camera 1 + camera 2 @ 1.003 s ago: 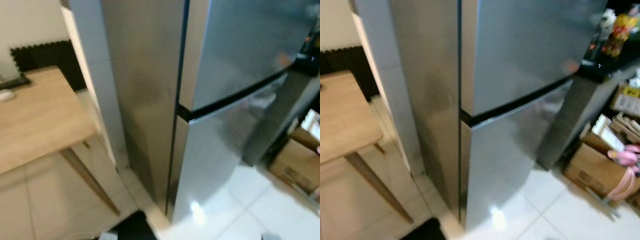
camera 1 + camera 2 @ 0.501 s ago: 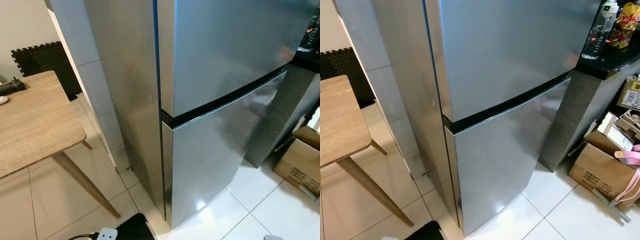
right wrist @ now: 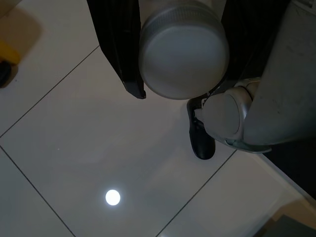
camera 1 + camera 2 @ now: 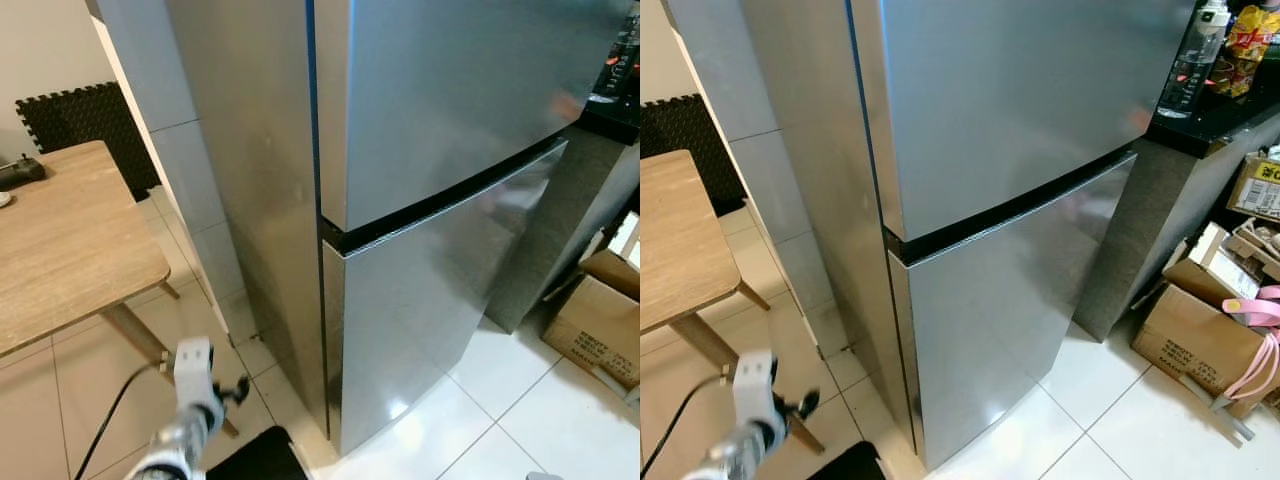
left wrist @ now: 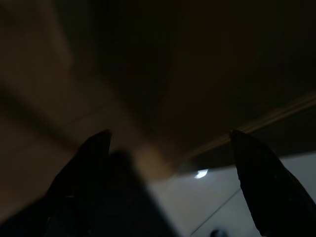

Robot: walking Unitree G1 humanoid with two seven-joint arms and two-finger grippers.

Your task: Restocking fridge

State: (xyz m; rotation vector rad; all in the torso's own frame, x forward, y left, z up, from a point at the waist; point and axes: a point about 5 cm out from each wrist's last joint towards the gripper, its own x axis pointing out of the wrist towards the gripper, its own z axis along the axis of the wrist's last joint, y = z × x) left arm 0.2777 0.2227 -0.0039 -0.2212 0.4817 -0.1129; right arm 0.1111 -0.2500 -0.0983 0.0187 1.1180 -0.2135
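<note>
Left eye view: a two-door steel fridge (image 4: 420, 200) is being faced, both doors shut. The left gripper (image 4: 232, 392) is being raised beside the fridge's lower left corner, between it and the wooden surface (image 4: 70, 240).

Right eye view: a bottle (image 4: 1188, 60) is standing on the dark counter (image 4: 1230, 115) to the fridge's right, cardboard boxes (image 4: 1200, 335) below.

Left wrist view: the jaws are being held wide apart before the dark fridge.

Right wrist view: the right gripper (image 3: 182, 49) is closed on a screw-lidded jar (image 3: 183, 54) over the tiled floor (image 3: 74, 148).

The jar is likely being risked: with the doors shut, a swing could knock it against the steel.
</note>
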